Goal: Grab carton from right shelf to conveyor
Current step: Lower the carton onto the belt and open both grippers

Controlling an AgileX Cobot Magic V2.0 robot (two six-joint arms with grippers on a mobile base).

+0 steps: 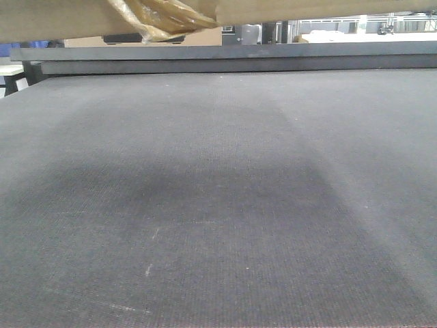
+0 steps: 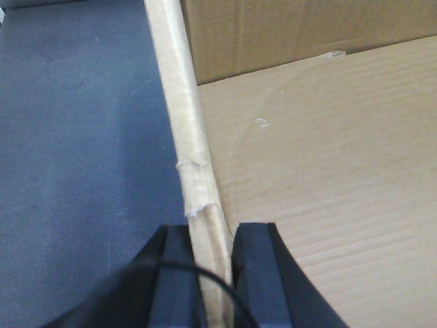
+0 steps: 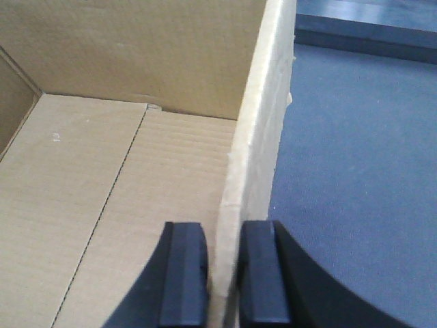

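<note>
The brown carton (image 1: 54, 17) hangs along the top edge of the front view, a twist of glossy tape (image 1: 160, 17) dangling from its underside. Beneath it spreads the dark grey woven conveyor (image 1: 218, 191), which carries the carton's shadow. My left gripper (image 2: 217, 273) is shut on the carton's left wall, with the open cardboard inside (image 2: 328, 171) to the right and the conveyor (image 2: 82, 137) to the left. My right gripper (image 3: 223, 273) is shut on the right wall; here the carton's floor (image 3: 102, 171) lies left and the conveyor (image 3: 355, 171) right. The right shelf is out of view.
A dark raised rail (image 1: 225, 58) runs along the belt's far edge. Pale workshop equipment (image 1: 328, 31) shows behind it, under the carton.
</note>
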